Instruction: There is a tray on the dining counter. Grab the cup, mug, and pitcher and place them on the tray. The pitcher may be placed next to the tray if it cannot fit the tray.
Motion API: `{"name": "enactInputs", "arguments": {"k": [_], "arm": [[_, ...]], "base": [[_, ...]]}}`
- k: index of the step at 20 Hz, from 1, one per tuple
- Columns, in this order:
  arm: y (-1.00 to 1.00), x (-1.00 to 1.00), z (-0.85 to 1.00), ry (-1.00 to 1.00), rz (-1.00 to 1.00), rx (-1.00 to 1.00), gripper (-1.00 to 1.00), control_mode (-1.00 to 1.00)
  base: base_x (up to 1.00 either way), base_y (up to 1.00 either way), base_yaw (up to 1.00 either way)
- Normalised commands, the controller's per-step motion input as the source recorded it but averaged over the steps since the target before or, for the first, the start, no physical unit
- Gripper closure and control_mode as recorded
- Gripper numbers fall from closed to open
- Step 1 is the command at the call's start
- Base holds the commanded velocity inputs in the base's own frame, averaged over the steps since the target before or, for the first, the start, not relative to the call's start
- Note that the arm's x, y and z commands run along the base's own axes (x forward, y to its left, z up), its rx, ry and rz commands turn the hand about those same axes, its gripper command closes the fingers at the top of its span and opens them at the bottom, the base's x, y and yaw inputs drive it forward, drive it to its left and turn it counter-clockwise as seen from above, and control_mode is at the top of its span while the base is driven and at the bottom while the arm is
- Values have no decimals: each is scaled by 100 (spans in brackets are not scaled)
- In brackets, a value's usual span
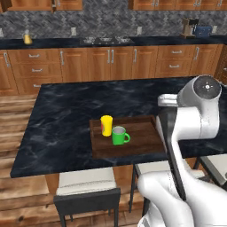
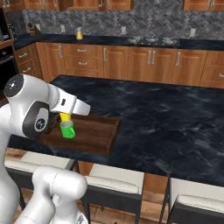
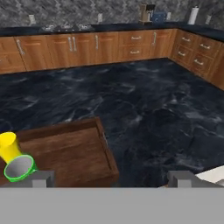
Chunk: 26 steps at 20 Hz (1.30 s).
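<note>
The dark wooden tray point(image 1: 133, 144) point(image 2: 94, 133) point(image 3: 72, 151) lies near the front edge of the black marble dining counter point(image 1: 66, 115) point(image 2: 175, 118) point(image 3: 153, 105). On its left part the yellow cup point(image 1: 106, 125) point(image 3: 8, 146) stands upright, with the green mug point(image 1: 119, 135) point(image 2: 67, 130) point(image 3: 19, 167) right beside it. The amber pitcher point(image 1: 27, 39) point(image 2: 79, 34) stands far off on the back counter. My gripper point(image 3: 111, 179) is open and empty, hovering just right of the tray's near corner, its fingertips point(image 3: 41, 178) wide apart.
White-seated stools point(image 1: 86, 184) point(image 2: 116, 179) line the front of the dining counter. The back counter point(image 1: 146, 42) with wooden drawers carries a cooktop point(image 1: 106, 41) and a blue toaster point(image 1: 203, 30). Bare marble stretches right of the tray and behind it.
</note>
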Motion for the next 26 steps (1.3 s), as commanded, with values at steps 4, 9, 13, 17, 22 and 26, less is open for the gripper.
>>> {"name": "enactInputs", "arguments": {"k": [4,9,13,17,22,26], "arm": [[38,-97,20,0,18,4,-100,-100],[45,-54,40,0,5,5,-100,-100],[23,-3,46,0,1,6,-100,-100],[0,0,37,6,9,11,-100,-100],[0,2,17,13,4,9,-100,-100],[7,2,0,11,-2,-4,-100,-100]], "base": [[0,0,0],[0,0,0],[0,0,0],[0,0,0],[0,0,0],[0,0,0]]}}
